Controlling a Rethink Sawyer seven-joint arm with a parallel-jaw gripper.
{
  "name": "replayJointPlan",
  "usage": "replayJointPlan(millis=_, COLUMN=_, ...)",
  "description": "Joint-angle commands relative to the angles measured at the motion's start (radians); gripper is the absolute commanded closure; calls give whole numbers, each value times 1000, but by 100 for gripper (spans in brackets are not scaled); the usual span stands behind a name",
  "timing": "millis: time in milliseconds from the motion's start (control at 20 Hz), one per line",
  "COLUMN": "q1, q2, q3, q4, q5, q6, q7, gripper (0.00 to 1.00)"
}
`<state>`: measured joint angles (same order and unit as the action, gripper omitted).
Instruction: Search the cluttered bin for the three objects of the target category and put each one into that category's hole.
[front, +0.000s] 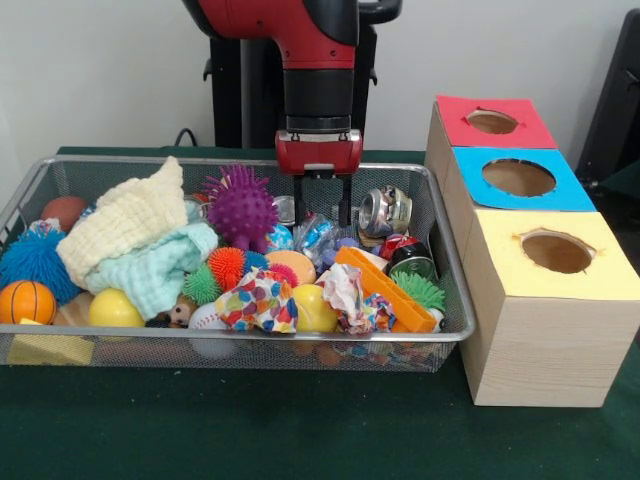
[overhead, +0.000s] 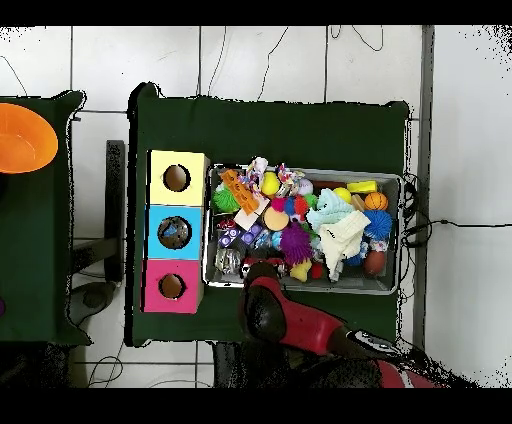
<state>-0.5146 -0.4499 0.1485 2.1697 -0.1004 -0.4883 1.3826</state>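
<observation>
A wire mesh bin (front: 240, 338) holds mixed clutter. My gripper (front: 322, 208) hangs open at the bin's back right, just above a crumpled blue and white wrapper (front: 318, 238), with nothing between its fingers. A crushed silver can (front: 385, 210) lies right of it, and a dark can (front: 410, 262) sits nearer the front. To its left is a purple spiky ball (front: 240, 205). Three boxes with round holes stand beside the bin: red (front: 520, 128), blue (front: 570, 190), yellow (front: 600, 265). In the overhead view the arm (overhead: 275, 312) hides the gripper above the bin (overhead: 390, 285).
Cream cloth (front: 125, 225) and mint cloth (front: 160, 268) pile up on the bin's left. An orange block (front: 385, 290), patterned crumpled paper (front: 258, 300), yellow balls (front: 115, 310), a small basketball (front: 27, 300) and a blue spiky ball (front: 35, 260) fill the front. An orange bowl (overhead: 22, 138) sits on a side table.
</observation>
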Motion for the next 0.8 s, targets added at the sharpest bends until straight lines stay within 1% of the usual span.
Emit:
replayJointPlan(millis=50, q1=-17, q2=-25, q3=76, q4=-180, q5=71, q6=-135, q7=309, gripper=0)
replayJointPlan(millis=300, q1=-5, q2=-22, q3=59, q4=-195, q5=76, q6=-129, q7=324, gripper=0)
replayJointPlan(millis=550, q1=25, q2=-15, q3=24, q4=-205, q5=105, q6=-132, q7=328, gripper=0)
replayJointPlan(millis=600, q1=32, q2=-14, q3=16, q4=-207, q5=111, q6=-133, q7=328, gripper=100)
replayJointPlan(millis=800, q1=45, q2=-10, q3=0, q4=-212, q5=118, q6=-138, q7=321, gripper=100)
